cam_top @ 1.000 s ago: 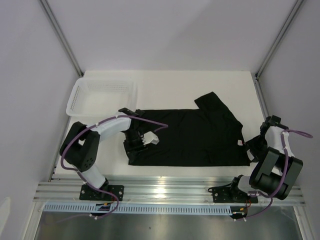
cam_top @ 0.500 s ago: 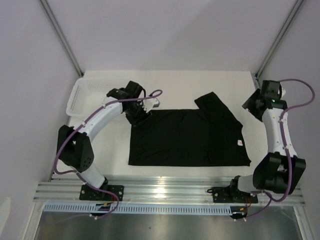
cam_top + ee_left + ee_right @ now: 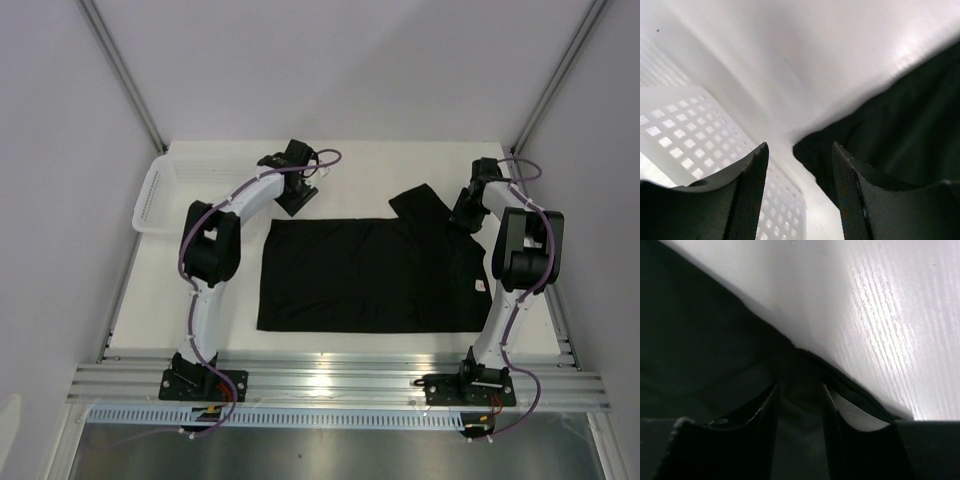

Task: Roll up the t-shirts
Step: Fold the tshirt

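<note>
One black t-shirt (image 3: 370,275) lies flat across the middle of the white table, a sleeve (image 3: 425,205) sticking out at the far right and a pale neck label (image 3: 481,287) at its right edge. My left gripper (image 3: 296,196) is at the shirt's far-left corner. In the left wrist view it (image 3: 799,150) is open, with the shirt corner (image 3: 812,155) between the fingertips. My right gripper (image 3: 463,214) is at the shirt's far-right side by the sleeve. In the right wrist view it (image 3: 799,387) is open, low over black fabric (image 3: 715,340), with the shirt edge just ahead.
A white mesh basket (image 3: 160,195) stands at the far-left of the table, close to my left gripper, and also shows in the left wrist view (image 3: 675,135). White walls enclose the table. A metal rail (image 3: 330,385) runs along the near edge.
Both arms have reached away from the near edge. The left gripper went from the shirt's near-left part to its far-left corner. The right gripper went from the table's right edge to the sleeve.
</note>
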